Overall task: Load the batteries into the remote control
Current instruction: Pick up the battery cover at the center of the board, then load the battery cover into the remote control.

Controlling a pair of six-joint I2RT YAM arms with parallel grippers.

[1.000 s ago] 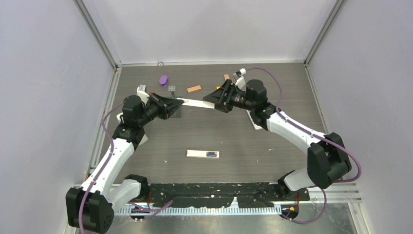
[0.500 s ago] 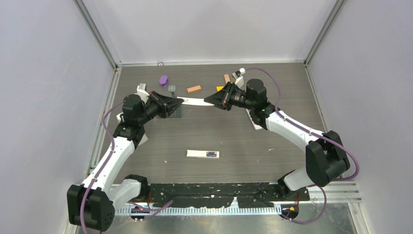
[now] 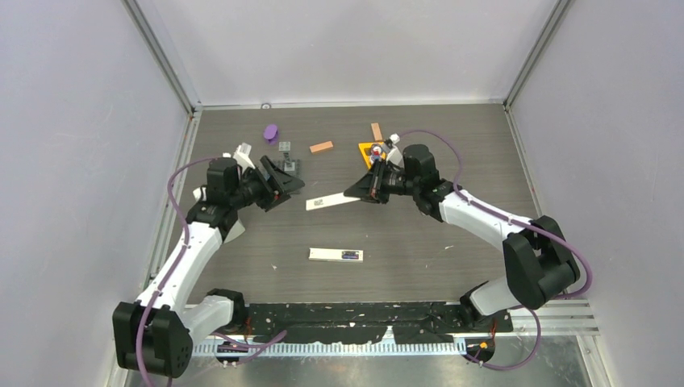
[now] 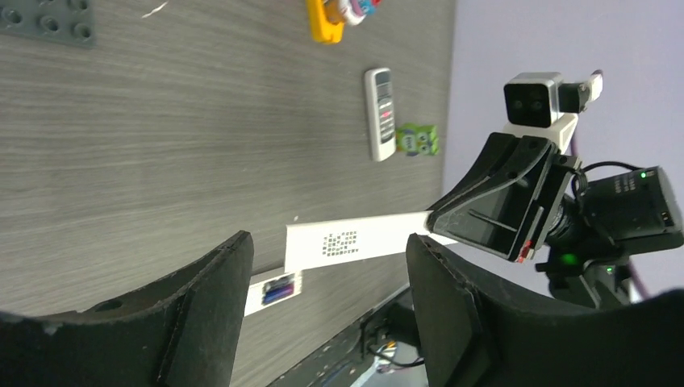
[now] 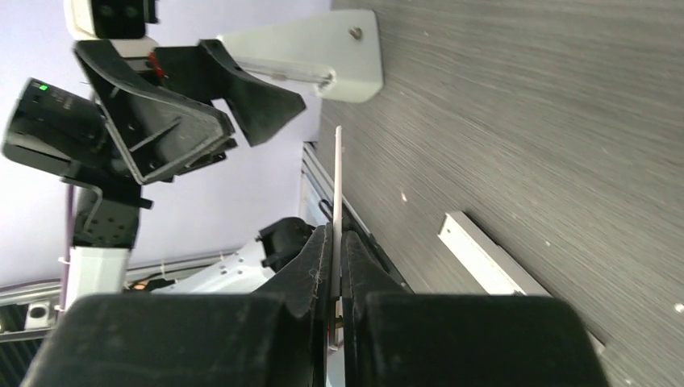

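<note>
A white remote lies on the table in front of the arms, its open compartment showing a blue-purple battery. The left wrist view has the same remote low between the fingers. My right gripper is shut on one end of a thin white cover plate printed with small text, holding it above the table. That plate appears edge-on between the pressed jaws in the right wrist view. My left gripper stands open just left of the plate's free end, apart from it and holding nothing.
At the back lie a purple piece, a grey studded plate, two orange-brown blocks and a yellow toy. A second remote with buttons and a green item lie near the right arm. Walls close three sides.
My right gripper shut on the white plate. My left gripper then opened, let it go and moved lower. The plate now sits lower and nearer, held by the right alone.
</note>
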